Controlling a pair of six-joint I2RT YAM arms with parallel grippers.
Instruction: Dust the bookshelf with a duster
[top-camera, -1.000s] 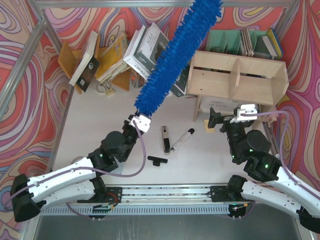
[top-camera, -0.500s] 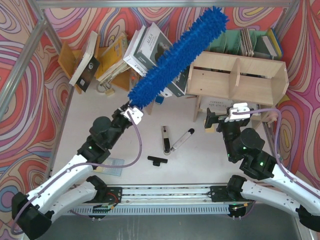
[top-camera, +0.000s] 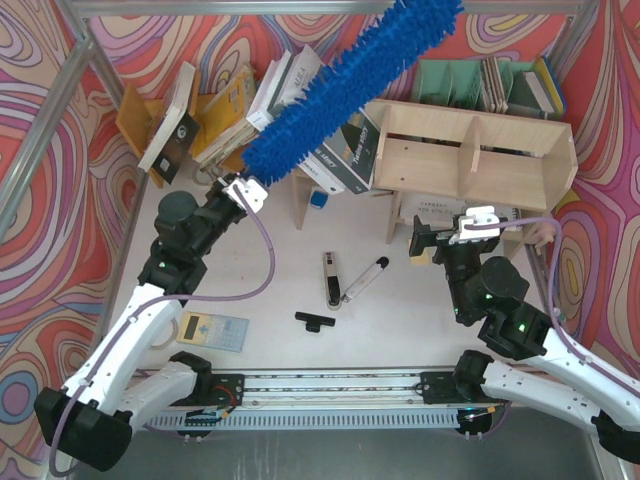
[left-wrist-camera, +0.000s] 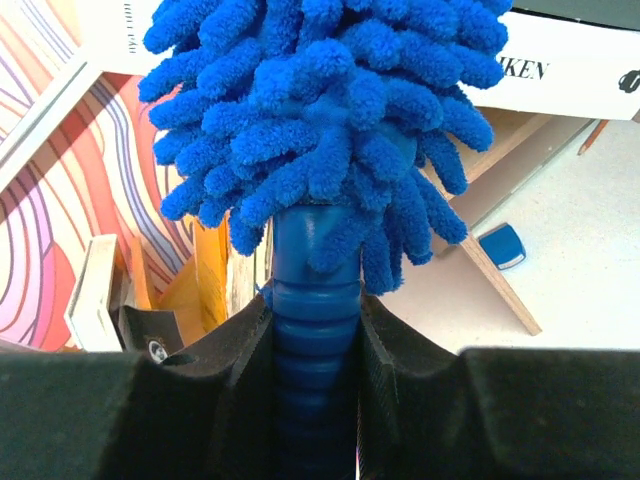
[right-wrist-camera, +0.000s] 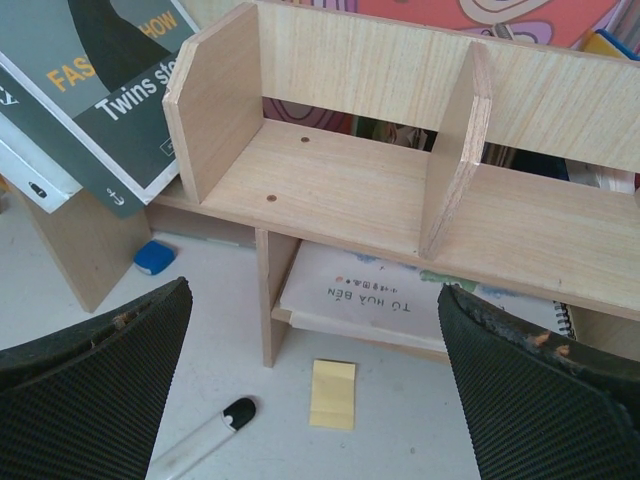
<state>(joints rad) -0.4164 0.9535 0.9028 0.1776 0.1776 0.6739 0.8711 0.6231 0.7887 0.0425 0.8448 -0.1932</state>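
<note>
The duster is a long bright-blue fluffy wand slanting from lower left to the upper right. It crosses above the leaning books, and its tip is beyond the back-left corner of the bookshelf. My left gripper is shut on its ribbed blue handle, with the fluffy head filling the left wrist view. The pale plywood bookshelf stands right of centre with bare upper compartments. My right gripper is open in front of it, with nothing between its fingers.
Books lean against an orange rack at the back left. Green file holders stand behind the shelf. On the table lie a marker, a black-and-silver tool, a black T-piece, a calculator and a yellow note.
My left arm has swung to the left and back, laying the duster flatter toward the right. The calculator has come into view. The right gripper shifted slightly left, then held still.
</note>
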